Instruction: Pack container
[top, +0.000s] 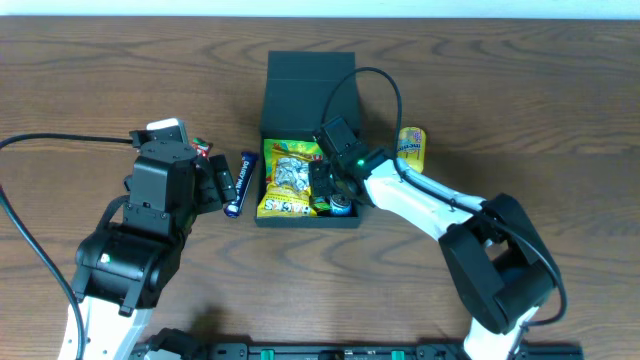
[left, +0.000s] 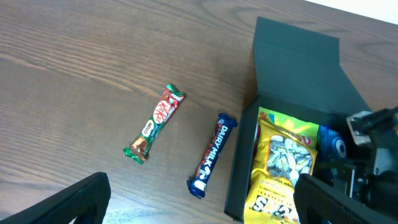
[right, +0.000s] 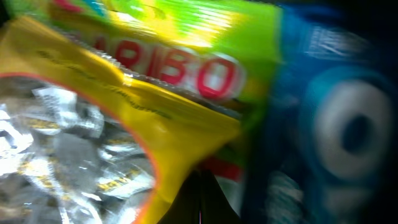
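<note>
The dark teal container stands mid-table with its flap lid open toward the back; it also shows in the left wrist view. Inside lie a yellow snack packet, a green Haribo packet and a blue Oreo packet. My right gripper is down inside the container, fingers shut together between the packets. My left gripper is open and empty, left of the container, above the table.
A blue Dairy Milk bar lies just left of the container, with a KitKat bar further left. A yellow packet lies on the table right of the container.
</note>
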